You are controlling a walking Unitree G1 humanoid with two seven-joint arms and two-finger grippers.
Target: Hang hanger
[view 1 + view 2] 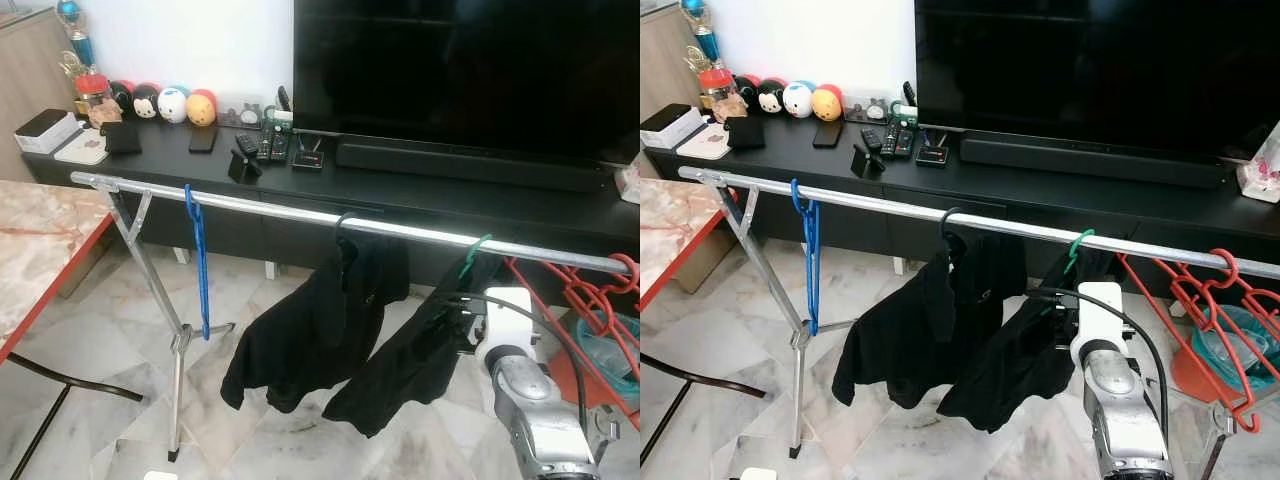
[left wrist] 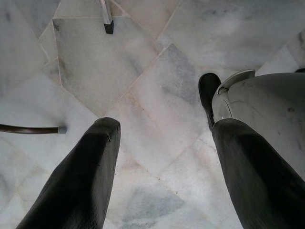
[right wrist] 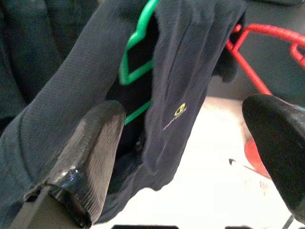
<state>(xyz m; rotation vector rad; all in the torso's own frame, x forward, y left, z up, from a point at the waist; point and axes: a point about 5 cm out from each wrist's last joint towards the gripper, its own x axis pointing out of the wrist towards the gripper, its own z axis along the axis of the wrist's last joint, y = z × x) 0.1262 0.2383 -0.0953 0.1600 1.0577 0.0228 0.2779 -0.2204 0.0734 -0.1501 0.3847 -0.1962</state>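
The long silver metal clothes rail (image 1: 890,209) already carried the green plastic hanger (image 1: 1077,249), its hook over the rail and a dark shirt (image 1: 1015,350) draped on it, so the hanging looked done and only withdrawal seemed left. The right pincer (image 3: 190,143) stood open, the hanger just beside one finger. The left pincer (image 2: 167,152) gaped above the marble floor (image 2: 143,86).

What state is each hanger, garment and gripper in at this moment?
green hanger: hooked on rail, carrying dark garment
black hanger: on rail, carrying black shirt
blue hanger: on rail, bare
red hangers: bunched at rail's right end, bare
right gripper: open, at the dark garment
left gripper: open, idle above floor
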